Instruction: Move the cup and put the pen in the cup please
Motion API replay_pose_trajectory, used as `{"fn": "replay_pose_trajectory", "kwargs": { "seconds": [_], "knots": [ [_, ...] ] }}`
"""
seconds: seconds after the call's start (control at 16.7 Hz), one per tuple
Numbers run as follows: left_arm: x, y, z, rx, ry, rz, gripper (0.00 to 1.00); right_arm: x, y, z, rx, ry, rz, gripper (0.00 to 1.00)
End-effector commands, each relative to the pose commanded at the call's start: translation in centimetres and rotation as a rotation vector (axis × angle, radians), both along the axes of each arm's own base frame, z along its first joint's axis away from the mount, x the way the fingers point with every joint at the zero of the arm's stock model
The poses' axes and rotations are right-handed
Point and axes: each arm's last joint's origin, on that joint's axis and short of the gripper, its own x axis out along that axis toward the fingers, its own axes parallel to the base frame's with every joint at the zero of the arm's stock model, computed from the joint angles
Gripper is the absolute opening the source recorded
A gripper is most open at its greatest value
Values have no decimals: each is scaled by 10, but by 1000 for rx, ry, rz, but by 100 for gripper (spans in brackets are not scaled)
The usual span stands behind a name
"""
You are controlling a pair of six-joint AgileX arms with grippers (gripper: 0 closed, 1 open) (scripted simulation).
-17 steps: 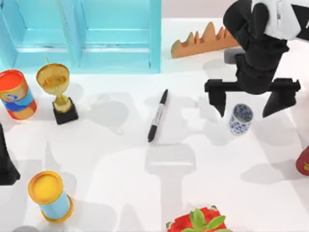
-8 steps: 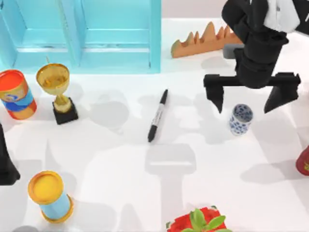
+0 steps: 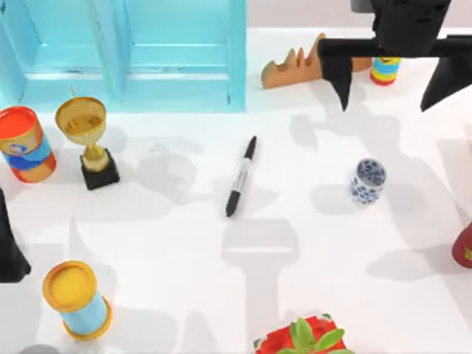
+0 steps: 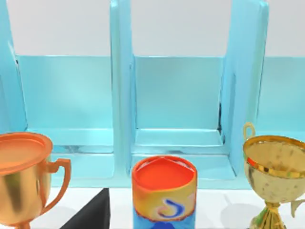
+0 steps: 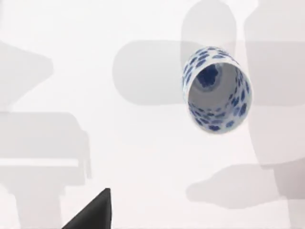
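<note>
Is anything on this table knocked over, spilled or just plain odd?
Nothing stands out. The cup stands upright and empty, the pen lies flat on the table apart from it, and the trophy and cans are upright. The right gripper hangs open above the back.

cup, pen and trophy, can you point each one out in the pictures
cup (image 3: 367, 181), top view, on its blue-patterned side wall
pen (image 3: 240, 177), top view, on the label band at its middle
trophy (image 3: 81, 119), top view, on the gold bowl

right hand (image 3: 393, 80): matte black | wide crossbar | two tapered pointed fingers
</note>
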Motion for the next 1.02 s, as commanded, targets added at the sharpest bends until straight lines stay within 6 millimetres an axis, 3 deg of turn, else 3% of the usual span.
{"fn": "replay_pose_trajectory", "kwargs": {
  "seconds": [0.24,0.6,0.78,1.02],
  "knots": [
    [0,0,0,0,0,0,100,-9,-6,30,-4,-1,-7,100],
    [0,0,0,0,0,0,100,-11,-5,34,-2,-6,-4,100],
    [0,0,0,0,0,0,100,-4,10,19,14,-13,-39,100],
    [0,0,0,0,0,0,100,8,52,-21,62,-25,-127,100]
  ]
}}
